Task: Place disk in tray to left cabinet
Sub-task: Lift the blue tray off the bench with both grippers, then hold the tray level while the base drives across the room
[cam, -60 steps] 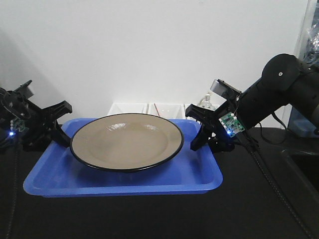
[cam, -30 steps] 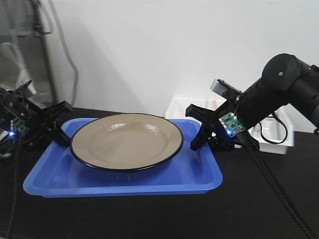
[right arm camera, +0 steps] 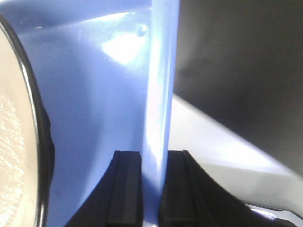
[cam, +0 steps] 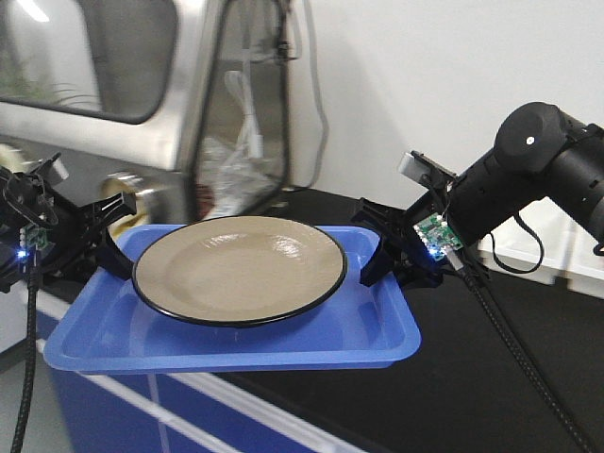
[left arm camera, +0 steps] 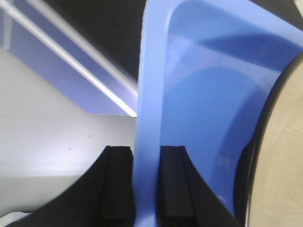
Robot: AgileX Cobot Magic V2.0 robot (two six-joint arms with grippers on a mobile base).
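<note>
Behind the carried load the backdrop is sliding to the right: the white bin (cam: 552, 257) that was sitting just behind the right arm is now lying at the far right, and a steel-framed glass enclosure (cam: 142, 85) is filling the far left. The tray (cam: 236, 344), disk (cam: 236, 269) and both arms are keeping the same places in the front view.

The tray is hanging level in the air over the near edge of a black counter (cam: 491, 377) with blue fronts (cam: 123, 415) below it. The disk is lying flat in the tray, toward its far side.

The left gripper (cam: 115, 236) is pinching the tray's left rim, one jaw outside it and one inside, as its wrist view shows (left arm camera: 146, 189). The right gripper (cam: 370, 243) is pinching the right rim the same way (right arm camera: 154, 189).
</note>
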